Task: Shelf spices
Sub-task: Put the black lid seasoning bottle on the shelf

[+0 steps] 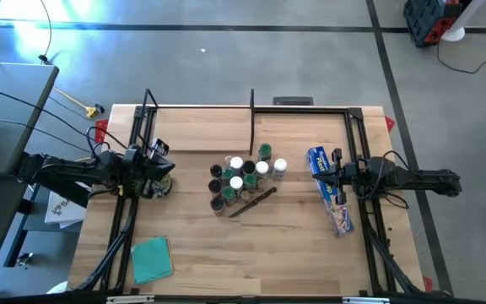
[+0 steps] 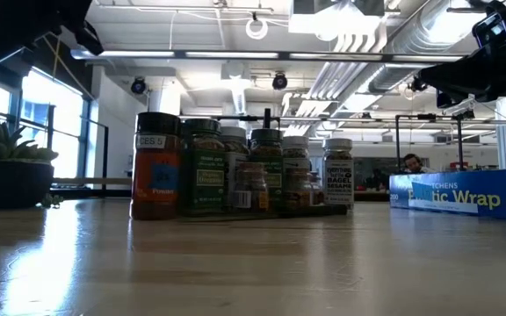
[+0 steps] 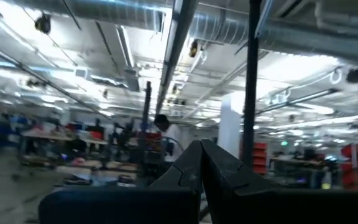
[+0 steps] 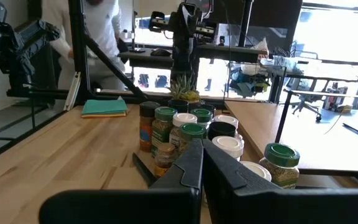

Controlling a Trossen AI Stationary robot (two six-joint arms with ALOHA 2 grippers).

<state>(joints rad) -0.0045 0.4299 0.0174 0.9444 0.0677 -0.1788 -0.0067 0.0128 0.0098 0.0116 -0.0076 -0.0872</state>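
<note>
On the desk (image 1: 251, 245) nothing was shelved yet: shelf (image 1: 201, 128) sat at the far edge, a pale plank with a black rod at each end, no jars on it that I could see.

Spices (image 1: 245, 179) were bunched mid-desk in a tight cluster, jars touching or nearly so, mixed white, green and black caps. Biggest risk, my call: no gap for jaws to get round an inner jar, so a reach into the pack would shove neighbours and tip them. Outer jars first.

Wrap box (image 1: 330, 190) lay beneath the right gripper (image 1: 337, 173), to the right of the cluster. A low sweep across could drag or bump it.

Knife (image 1: 252, 203) lay touching the near side of the cluster. Any jar pulled toward the near edge could catch on it and topple.

Left gripper (image 1: 160, 169) hung at the desk's left side, well apart from the jars, jaws closed on nothing. Right jaws were closed too, empty, pointed at the cluster in the wrist view. Both would need to open before descent; going down closed would just knock a cap.

Shelf rods could snag an arm on placement near either end.

Green cloth (image 1: 151, 257) at the near-left corner was out of the way.
</note>
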